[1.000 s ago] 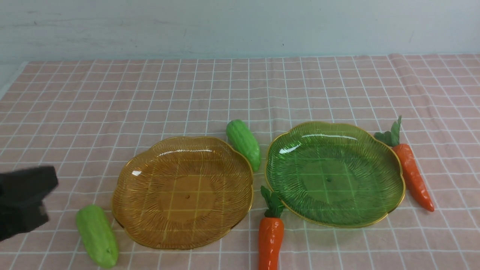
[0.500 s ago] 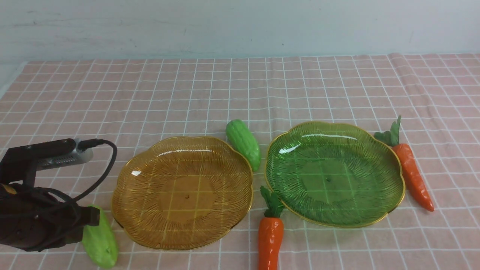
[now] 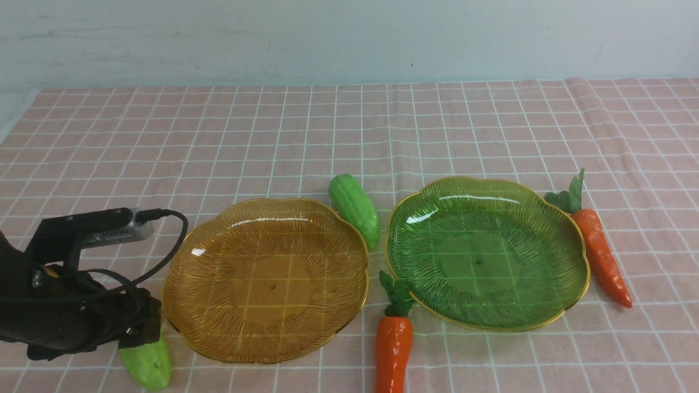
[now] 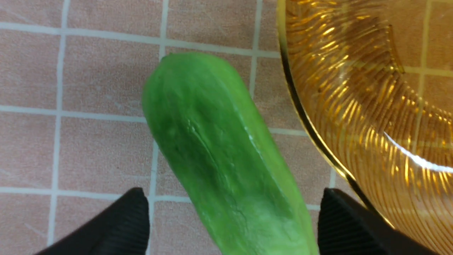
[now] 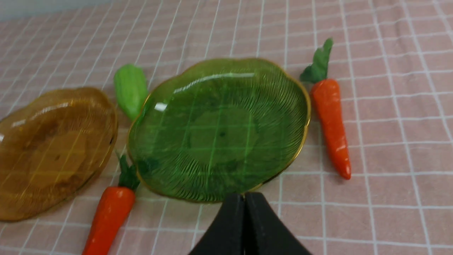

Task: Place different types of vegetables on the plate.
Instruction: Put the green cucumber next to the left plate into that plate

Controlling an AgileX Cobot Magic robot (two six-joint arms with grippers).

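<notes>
A light-green gourd (image 3: 146, 364) lies on the cloth just left of the amber plate (image 3: 266, 278). My left gripper (image 3: 137, 333) hangs over it, open. In the left wrist view the gourd (image 4: 219, 152) lies between the two spread black fingers (image 4: 120, 223), untouched, with the amber plate's rim (image 4: 300, 106) beside one finger. A second gourd (image 3: 355, 210) lies between the amber plate and the green plate (image 3: 486, 251). One carrot (image 3: 394, 349) lies in front between the plates, another carrot (image 3: 600, 251) right of the green plate. My right gripper (image 5: 244, 200) is shut and empty, held back from the green plate (image 5: 219, 131).
Both plates are empty. The pink checked cloth (image 3: 349, 125) covers the table up to the pale back wall. A black cable (image 3: 169, 245) loops off the left wrist camera near the amber plate's left rim.
My left arm has come in from the left edge and down over the near-left gourd, now covering most of it. Plates and vegetables have not moved.
</notes>
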